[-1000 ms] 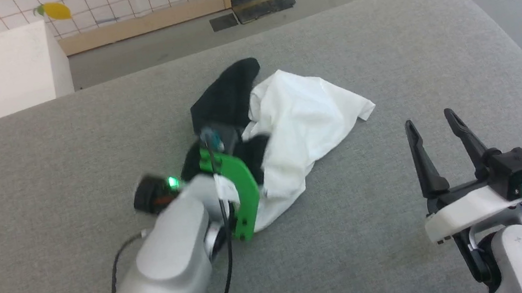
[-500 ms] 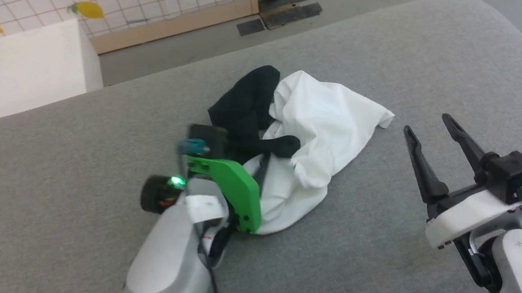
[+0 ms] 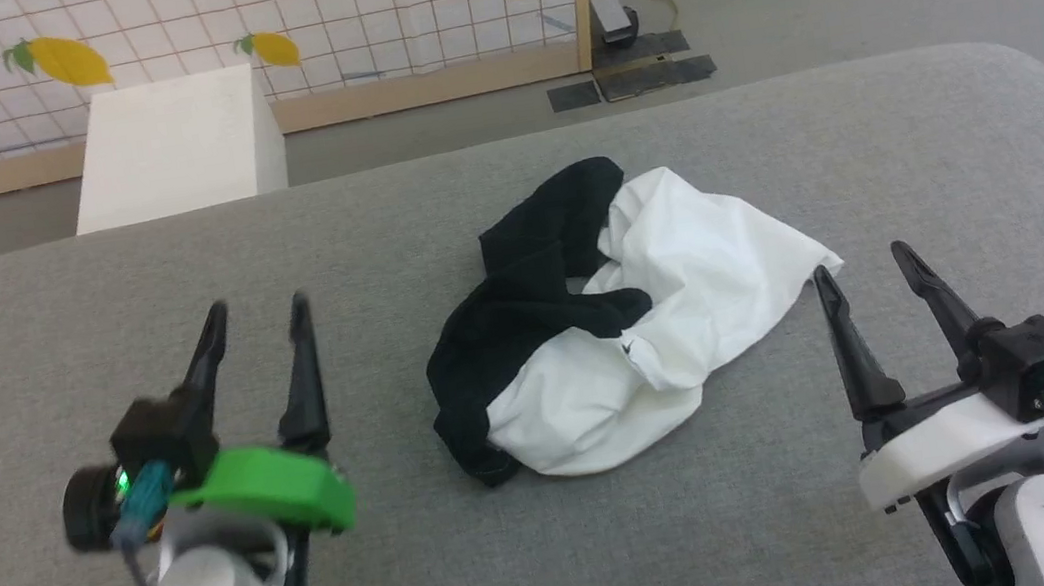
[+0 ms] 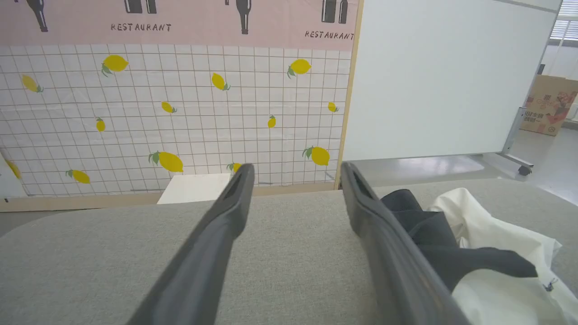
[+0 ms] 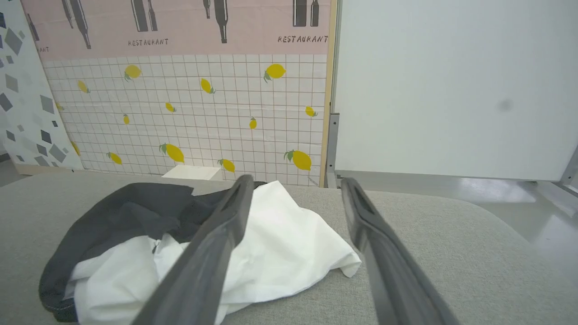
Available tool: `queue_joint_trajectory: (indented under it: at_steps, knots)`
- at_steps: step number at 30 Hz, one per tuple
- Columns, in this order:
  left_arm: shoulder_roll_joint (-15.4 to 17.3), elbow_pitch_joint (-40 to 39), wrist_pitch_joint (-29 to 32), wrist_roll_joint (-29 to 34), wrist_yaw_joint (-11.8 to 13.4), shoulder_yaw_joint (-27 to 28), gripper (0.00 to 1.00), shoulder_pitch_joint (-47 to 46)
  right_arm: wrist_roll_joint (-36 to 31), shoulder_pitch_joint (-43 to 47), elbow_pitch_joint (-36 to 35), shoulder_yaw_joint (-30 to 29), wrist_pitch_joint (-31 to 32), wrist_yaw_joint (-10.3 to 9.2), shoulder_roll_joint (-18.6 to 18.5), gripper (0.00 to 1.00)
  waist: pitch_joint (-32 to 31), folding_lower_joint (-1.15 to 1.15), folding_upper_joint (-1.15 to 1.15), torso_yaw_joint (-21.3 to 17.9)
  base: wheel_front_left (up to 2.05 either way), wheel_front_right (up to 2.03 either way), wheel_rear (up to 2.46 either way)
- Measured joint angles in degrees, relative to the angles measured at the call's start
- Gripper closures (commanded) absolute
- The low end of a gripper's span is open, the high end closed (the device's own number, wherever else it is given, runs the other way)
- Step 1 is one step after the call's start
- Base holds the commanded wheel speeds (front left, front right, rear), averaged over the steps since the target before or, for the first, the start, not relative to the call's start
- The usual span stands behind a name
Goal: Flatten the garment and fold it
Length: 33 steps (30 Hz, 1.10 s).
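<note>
Two pincers stand wide and hold nothing, their long dark fingers pointing away from the robot over the grey bench (image 3: pixel 78 291). The left pincer (image 3: pixel 257 313) is raised at the robot's left, above bare grey cloth and well apart from the garment (image 3: pixel 689 261); a green bracket (image 3: pixel 275 482) sits on its wrist. The right pincer (image 3: pixel 859 261) is at the robot's right, and the tip of its inner finger is much higher than the white corner of the garment that juts out to that side. The two do not touch.

The garment, a white T-shirt with black sleeves, lies crumpled in a loose heap in the middle of the bench, between the two pincers. Its black parts are bunched at the far and left side of the heap, with one black fold lying across the white. The white body spreads to the right and towards the robot, wrinkled and doubled over itself.

Beyond the far edge of the bench a white box (image 3: pixel 174 142) stands on the floor, in front of a tiled wall panel (image 3: pixel 344 14) printed with lemons.
</note>
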Motion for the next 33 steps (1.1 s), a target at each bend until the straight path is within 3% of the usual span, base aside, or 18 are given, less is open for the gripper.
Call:
queue_joint_trajectory:
  at_steps: [5,10,16,19,22,23,24,29,32,33]
  knots:
    - [-0.11,-4.63,-0.25,1.75,0.67,4.9,0.0,5.63,0.0,0.03,-0.49,-0.11,0.43,0.0,0.0,0.0,0.3,0.0,0.0,0.7,0.0,0.0,0.0]
    - [-2.65,-8.6,-0.42,4.48,0.76,9.16,0.0,11.04,0.0,0.26,-0.4,-0.55,0.45,0.0,0.0,0.0,0.38,0.0,0.0,0.96,0.0,0.0,0.0]
    - [-6.16,-9.51,-0.43,7.4,-1.68,10.96,0.0,13.39,-0.04,0.65,-0.48,-0.19,0.93,0.0,-0.03,0.0,0.62,0.0,0.0,2.15,0.0,0.0,0.0]
    - [-7.44,-9.54,-0.43,8.08,-2.71,11.73,0.0,13.39,0.09,-0.15,-0.7,3.11,2.6,-0.01,-0.09,0.0,0.85,0.0,0.0,2.98,0.0,0.0,0.0]
    - [-8.4,-9.51,-0.43,9.4,-3.53,12.4,0.0,13.35,1.45,-3.71,0.81,9.01,8.7,-0.01,-0.08,0.0,1.34,0.0,0.0,3.61,0.0,0.0,0.0]
    - [-9.02,-9.47,-0.43,10.17,-4.21,12.63,0.0,13.29,3.98,-7.07,3.19,12.26,15.25,0.0,0.14,0.0,1.67,0.0,0.0,4.11,0.0,0.0,0.0]
    - [-9.22,-9.4,-0.43,10.35,-4.44,12.7,0.0,13.28,5.04,-8.26,4.26,13.38,18.03,0.0,0.12,0.0,1.77,0.0,0.0,4.33,0.0,0.0,0.0]
    - [-10.36,-9.03,-0.44,11.31,-5.71,13.06,0.0,13.17,9.78,-12.91,10.28,14.82,32.95,-0.01,0.12,0.0,2.36,0.0,0.0,5.68,0.0,0.0,0.0]
    - [-10.83,-8.89,-0.46,11.58,-6.09,13.17,0.0,13.02,10.92,-14.45,12.11,15.57,37.77,-0.01,-0.11,0.0,2.71,0.0,0.0,6.47,0.0,0.0,0.0]
    - [-10.94,-8.83,-0.46,11.82,-6.25,13.25,0.0,13.01,11.07,-15.03,12.45,16.25,38.73,-0.01,-0.09,0.2,2.85,0.0,0.0,6.73,0.0,0.0,0.0]
